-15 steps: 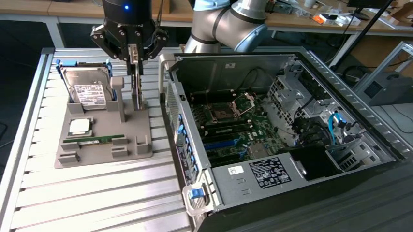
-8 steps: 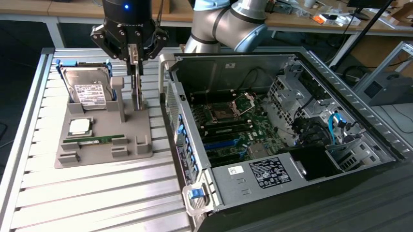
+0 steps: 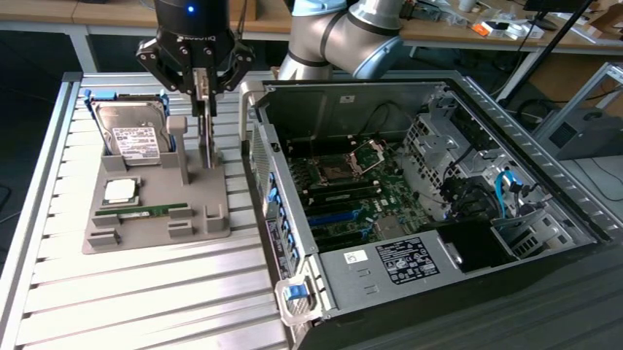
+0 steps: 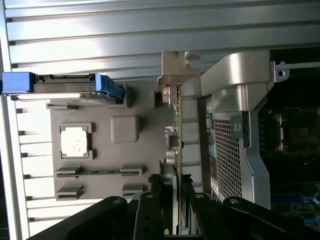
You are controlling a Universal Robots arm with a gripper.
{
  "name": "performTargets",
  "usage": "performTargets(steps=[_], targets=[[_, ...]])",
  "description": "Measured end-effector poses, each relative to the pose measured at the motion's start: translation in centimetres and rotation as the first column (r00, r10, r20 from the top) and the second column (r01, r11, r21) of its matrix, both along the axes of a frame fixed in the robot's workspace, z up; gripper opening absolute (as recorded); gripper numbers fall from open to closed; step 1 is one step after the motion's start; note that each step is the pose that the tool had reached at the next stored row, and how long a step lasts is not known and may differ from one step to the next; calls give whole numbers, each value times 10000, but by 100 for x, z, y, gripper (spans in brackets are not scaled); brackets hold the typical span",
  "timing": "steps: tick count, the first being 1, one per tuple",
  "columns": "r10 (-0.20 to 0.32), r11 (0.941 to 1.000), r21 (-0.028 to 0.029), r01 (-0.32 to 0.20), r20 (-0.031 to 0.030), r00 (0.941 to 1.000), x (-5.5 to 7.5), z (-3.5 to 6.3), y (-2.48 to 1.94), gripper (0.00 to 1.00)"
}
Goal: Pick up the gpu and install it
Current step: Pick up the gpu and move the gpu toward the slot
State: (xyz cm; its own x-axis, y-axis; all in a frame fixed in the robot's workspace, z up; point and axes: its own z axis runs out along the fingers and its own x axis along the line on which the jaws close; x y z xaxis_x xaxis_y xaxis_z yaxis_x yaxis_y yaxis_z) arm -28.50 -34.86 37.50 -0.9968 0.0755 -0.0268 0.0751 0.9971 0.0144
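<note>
My gripper [image 3: 201,109] hangs over the grey parts holder [image 3: 156,240] on the slatted table [image 3: 146,299], its two fingers [image 4: 167,182] narrowed on the upper edge of the gpu [image 3: 206,142], one on each face of the thin card. The gpu stands upright and edge-on at the holder's end nearest the computer case [image 3: 389,262]. Its lower edge sits down at the holder, and I cannot tell whether it has cleared its slot. From my wrist the card [image 4: 178,130] runs away from the fingers, with its silver bracket [image 4: 175,67] at the far end, just beside the case's side wall [image 4: 235,100]. On the same holder a hard drive [image 3: 131,135] leans at the far end, a processor [image 3: 120,191] lies flat in the middle and a green memory stick [image 3: 141,210] lies beside it. The case is open, its motherboard [image 3: 341,182] in view
</note>
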Motion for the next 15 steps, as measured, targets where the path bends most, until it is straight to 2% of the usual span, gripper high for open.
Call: performTargets(steps=[1,2,3,4,15], targets=[[0,10000,-73,0,0,10000,0,0,0,27],[0,9999,-121,0,0,10000,0,0,0,27],[0,9999,-163,0,-1,10000,0,2,0,27],[1,9998,-182,-1,-1,10000,0,6,-1,27],[0,9998,-192,0,0,10000,0,56,0,27]])
